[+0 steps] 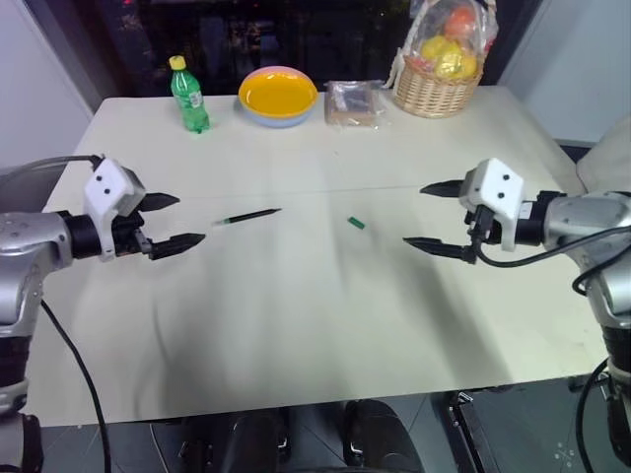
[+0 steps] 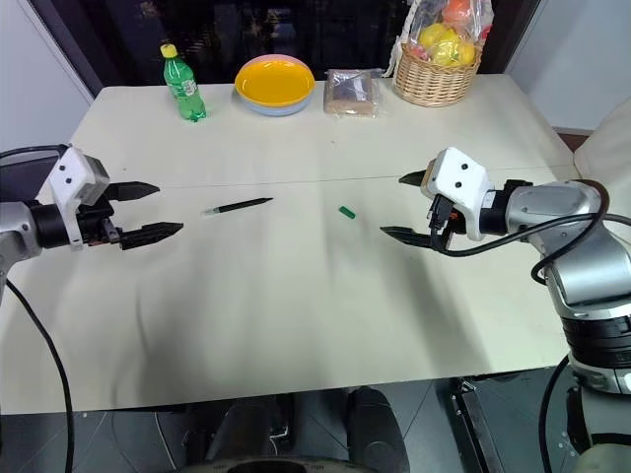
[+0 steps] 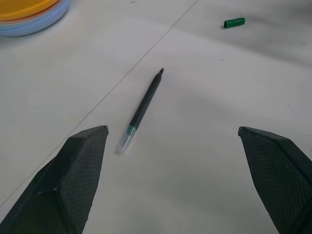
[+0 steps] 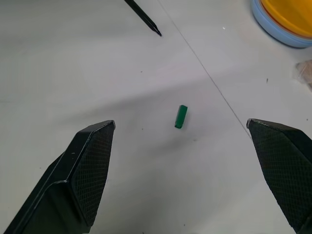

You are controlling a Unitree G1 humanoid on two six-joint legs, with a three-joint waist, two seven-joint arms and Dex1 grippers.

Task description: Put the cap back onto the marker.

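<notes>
Clearly both the left end effector point(image 1: 175, 221) and right end effector point(image 1: 430, 216) hover open and empty over the table point(image 1: 296, 325). The marker point(image 1: 250, 216) lies flat nearer the left; light, stiff, likely roll-prone, best pinched mid-barrel. The cap point(image 1: 356, 224), apart nearer the right, looks tiny and slippery, so pinch across its sides.

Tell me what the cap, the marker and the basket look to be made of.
Cap: probably plastic, smooth, evenly green.
Marker: likely plastic, matte black barrel with a clear end and green band.
Basket: woven wicker or rattan, tan, its weave visible.
</notes>
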